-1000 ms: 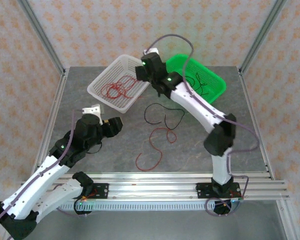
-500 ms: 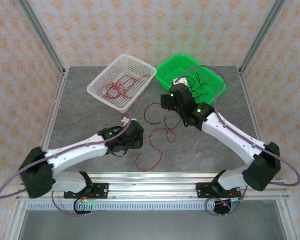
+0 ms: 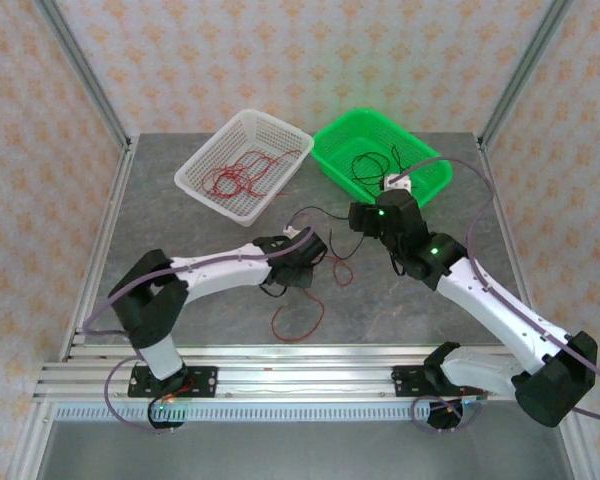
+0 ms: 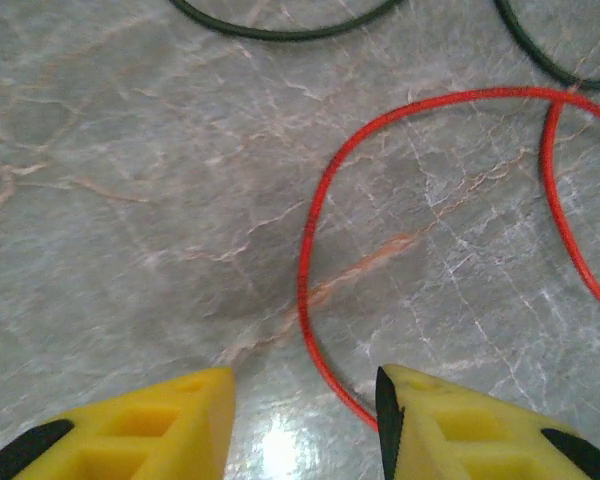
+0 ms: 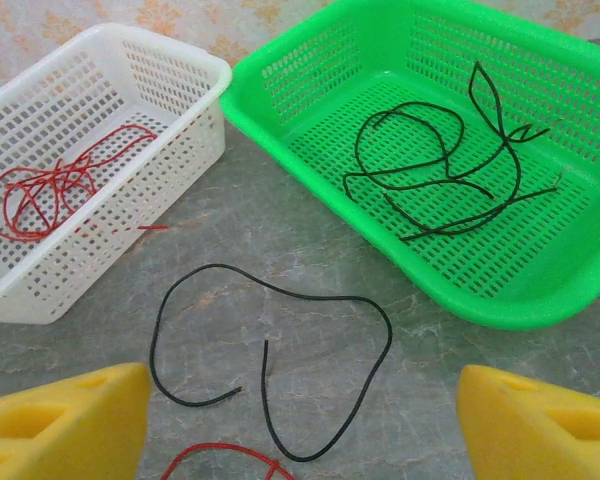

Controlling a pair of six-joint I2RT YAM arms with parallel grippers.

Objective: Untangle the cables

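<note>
A red cable lies looped on the grey table, and a black cable curls just beyond it. My left gripper hangs low over the red cable. In the left wrist view its yellow fingers stand apart, and the red cable runs between them, close to the right finger. The left gripper is open, not pinching the wire. My right gripper hovers above the black cable. The right gripper is wide open and holds nothing. An end of the red cable shows below the black loop.
A white basket at the back left holds red cables. Next to it, a green basket holds black cables; its near rim lies just beyond the black loop. Another strand of black cable crosses ahead of the left fingers.
The left arm swung right from the table's left side to the red cable, and its jaws narrowed. The right gripper came back from over the baskets toward the table's middle.
</note>
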